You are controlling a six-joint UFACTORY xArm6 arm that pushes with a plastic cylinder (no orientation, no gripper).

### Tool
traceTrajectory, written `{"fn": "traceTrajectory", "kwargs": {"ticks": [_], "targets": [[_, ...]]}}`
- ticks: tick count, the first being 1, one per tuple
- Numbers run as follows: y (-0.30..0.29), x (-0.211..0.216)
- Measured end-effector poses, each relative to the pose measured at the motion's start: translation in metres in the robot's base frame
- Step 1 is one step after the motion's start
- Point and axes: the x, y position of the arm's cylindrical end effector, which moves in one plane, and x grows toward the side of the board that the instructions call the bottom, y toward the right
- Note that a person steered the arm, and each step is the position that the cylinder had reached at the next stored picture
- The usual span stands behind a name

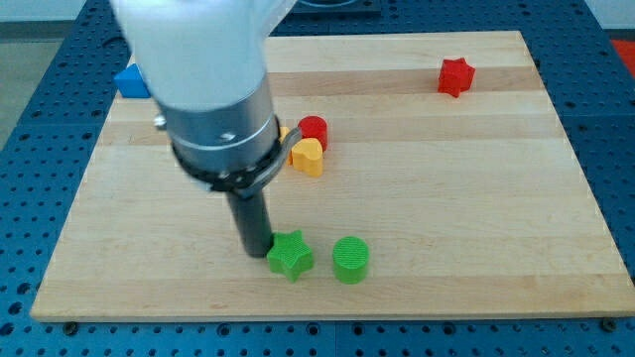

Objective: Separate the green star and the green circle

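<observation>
The green star (290,256) lies near the board's bottom edge, a little left of centre. The green circle (350,260) stands just to its right, with a small gap between them. My tip (255,249) is down on the board right at the star's left side, touching or almost touching it. The arm's wide body hangs above and hides the board's upper left part.
A red cylinder (314,130) and a yellow heart (307,157) sit together near the centre, just right of the arm. A red star (456,76) lies at the top right. A blue block (130,81) shows at the board's left edge. The wooden board (476,218) rests on a blue perforated table.
</observation>
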Motion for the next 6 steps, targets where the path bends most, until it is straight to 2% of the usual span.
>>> {"fn": "traceTrajectory", "kwargs": {"ticks": [1, 2, 3, 4, 6], "targets": [[0.021, 0.01], [-0.001, 0.017], [-0.002, 0.049], [0.028, 0.067], [0.063, -0.007]]}}
